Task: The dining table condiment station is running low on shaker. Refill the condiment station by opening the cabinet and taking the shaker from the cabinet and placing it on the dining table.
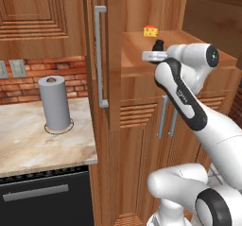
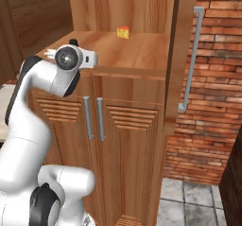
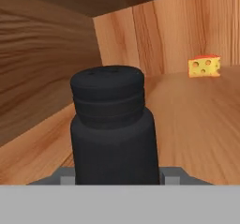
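cabinet (image 1: 142,50) shelf | shaker (image 3: 112,129) upright, cap up | gripper (image 3: 117,174) pinching it

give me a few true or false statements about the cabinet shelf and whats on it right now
1. The small black cylindrical shaker stands upright on the wooden shelf of the tall reddish-brown cabinet. True.
2. The yellow cheese wedge touches the shaker. False: it sits apart, farther back on the shelf.
3. The cabinet's upper doors are closed. False: they stand open, showing the shelf.
4. The grey paper towel roll stands on the beige stone counter. True.
5. The shaker lies toppled. False: it is upright, seen close in the hand view.
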Available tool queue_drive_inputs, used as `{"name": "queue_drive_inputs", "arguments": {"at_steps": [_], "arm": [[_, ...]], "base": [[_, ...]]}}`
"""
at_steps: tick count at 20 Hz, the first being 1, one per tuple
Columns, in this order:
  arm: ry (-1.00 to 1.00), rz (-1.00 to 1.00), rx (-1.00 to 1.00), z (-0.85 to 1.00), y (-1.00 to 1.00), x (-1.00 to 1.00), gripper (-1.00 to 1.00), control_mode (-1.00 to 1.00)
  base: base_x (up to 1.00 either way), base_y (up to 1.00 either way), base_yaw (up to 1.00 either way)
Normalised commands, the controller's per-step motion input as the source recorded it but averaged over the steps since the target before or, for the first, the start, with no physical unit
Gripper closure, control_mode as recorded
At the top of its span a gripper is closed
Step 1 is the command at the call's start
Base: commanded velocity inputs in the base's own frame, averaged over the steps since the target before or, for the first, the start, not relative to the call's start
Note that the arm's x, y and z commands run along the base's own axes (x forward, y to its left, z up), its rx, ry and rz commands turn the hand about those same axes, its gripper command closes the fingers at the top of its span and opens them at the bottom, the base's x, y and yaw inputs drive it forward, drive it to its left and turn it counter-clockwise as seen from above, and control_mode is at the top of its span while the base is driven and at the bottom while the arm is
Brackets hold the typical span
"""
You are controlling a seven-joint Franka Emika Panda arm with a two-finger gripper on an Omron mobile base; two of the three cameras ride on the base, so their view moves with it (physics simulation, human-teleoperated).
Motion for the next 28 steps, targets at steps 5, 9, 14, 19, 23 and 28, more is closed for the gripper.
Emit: {"name": "queue_drive_inputs", "arguments": {"at_steps": [5,9,14,19,23,28], "arm": [[0.00,0.06,0.13,0.35,-0.89,-1.00,1.00,-1.00],[0.00,0.08,0.09,0.57,-0.90,-1.00,1.00,-1.00],[0.00,0.00,0.07,0.33,-0.58,-1.00,1.00,-1.00],[0.00,0.00,-0.04,-0.14,-0.10,-1.00,1.00,-1.00],[0.11,0.00,-0.28,-0.56,0.23,-0.65,1.00,-1.00],[0.14,0.00,-0.22,-0.30,0.41,-0.13,1.00,-1.00]], "base": [[0.00,0.00,0.00],[0.00,0.00,0.00],[0.00,0.00,0.00],[0.00,0.00,0.00],[0.00,0.00,0.00],[0.00,0.00,0.00]]}}
